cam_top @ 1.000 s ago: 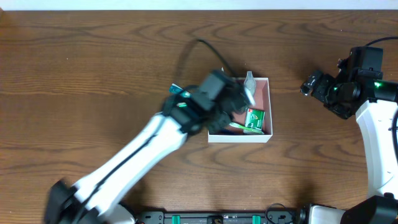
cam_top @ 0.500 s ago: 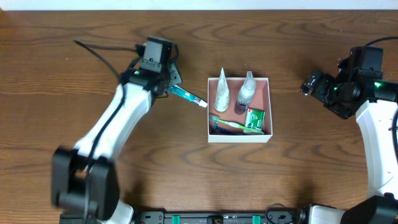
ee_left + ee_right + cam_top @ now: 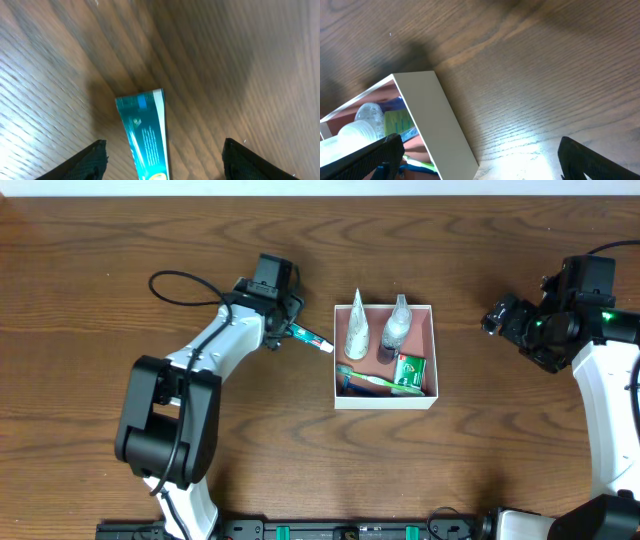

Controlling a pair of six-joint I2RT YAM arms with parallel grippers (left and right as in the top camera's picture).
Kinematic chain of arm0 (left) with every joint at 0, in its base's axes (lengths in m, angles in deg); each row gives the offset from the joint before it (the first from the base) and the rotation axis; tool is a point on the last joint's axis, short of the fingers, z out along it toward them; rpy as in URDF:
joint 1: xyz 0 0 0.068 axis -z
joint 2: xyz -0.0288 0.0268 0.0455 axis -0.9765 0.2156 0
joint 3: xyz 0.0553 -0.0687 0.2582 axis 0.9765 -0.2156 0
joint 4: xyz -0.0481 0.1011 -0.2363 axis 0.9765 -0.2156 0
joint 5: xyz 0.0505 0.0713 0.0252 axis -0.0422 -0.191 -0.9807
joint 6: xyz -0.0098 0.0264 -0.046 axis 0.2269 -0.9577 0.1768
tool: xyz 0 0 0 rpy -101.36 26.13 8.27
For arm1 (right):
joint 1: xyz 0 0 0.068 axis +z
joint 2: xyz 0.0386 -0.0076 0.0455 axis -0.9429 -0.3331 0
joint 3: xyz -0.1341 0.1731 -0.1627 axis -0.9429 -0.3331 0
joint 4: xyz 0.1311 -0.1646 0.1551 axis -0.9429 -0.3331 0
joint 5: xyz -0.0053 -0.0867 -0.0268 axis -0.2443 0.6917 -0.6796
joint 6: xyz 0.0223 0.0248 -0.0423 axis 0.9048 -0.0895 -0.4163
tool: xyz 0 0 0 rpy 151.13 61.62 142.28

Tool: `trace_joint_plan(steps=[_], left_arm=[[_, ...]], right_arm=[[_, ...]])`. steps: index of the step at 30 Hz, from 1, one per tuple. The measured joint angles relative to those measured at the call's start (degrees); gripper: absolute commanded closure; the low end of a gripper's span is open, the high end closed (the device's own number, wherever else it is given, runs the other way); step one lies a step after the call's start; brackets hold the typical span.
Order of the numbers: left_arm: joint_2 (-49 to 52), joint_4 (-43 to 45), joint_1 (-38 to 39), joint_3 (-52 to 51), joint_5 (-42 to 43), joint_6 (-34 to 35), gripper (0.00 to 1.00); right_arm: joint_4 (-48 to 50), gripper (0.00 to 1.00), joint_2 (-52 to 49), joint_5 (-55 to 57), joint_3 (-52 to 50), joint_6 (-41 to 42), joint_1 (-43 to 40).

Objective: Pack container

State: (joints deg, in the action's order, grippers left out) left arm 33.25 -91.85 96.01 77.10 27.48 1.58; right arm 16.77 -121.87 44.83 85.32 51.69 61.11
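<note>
wooden surface (image 3: 480, 460) is carrying the container (image 3: 385, 402) at centre, partly filled. having left it, the left pincer (image 3: 164, 149) is now straddling the teal toothpaste tube (image 3: 145, 127) just beside its wall, fingers apart, likely fetching it next; the right pincer (image 3: 497, 317) is waiting spread, well apart.

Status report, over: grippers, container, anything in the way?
Left gripper jaws open, straddling toothpaste tube. Right gripper open, empty. Container partly packed, tube outside it. No obstruction seen.

Robotics lab: arms (image 3: 600, 400) at wooden table (image 3: 90, 260)
</note>
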Motion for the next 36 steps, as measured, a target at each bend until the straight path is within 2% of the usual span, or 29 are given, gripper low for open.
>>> trace_joint_plan(steps=[5,11,21,33,36], left_arm=[[1.9,0.1,2.8,0.0,0.3,3.1,0.26],[2.8,-0.1,3.4,0.1,0.5,4.9,0.47],[2.8,-6.2,3.3,0.6,0.5,5.2,0.57],[2.6,-13.8,1.0,1.2,0.9,4.9,0.58],[2.6,-14.0,0.7,1.2,0.9,5.0,0.67]], right_arm=[[-0.2,0.01,0.0,0.0,0.0,0.0,0.0],[-1.2,0.01,0.0,-0.2,0.0,0.0,0.0],[-1.4,0.01,0.0,-1.5,0.0,0.0,0.0],[-1.5,0.01,0.0,-3.7,0.0,0.0,0.0],[-1.5,0.01,0.0,-4.3,0.0,0.0,0.0]])
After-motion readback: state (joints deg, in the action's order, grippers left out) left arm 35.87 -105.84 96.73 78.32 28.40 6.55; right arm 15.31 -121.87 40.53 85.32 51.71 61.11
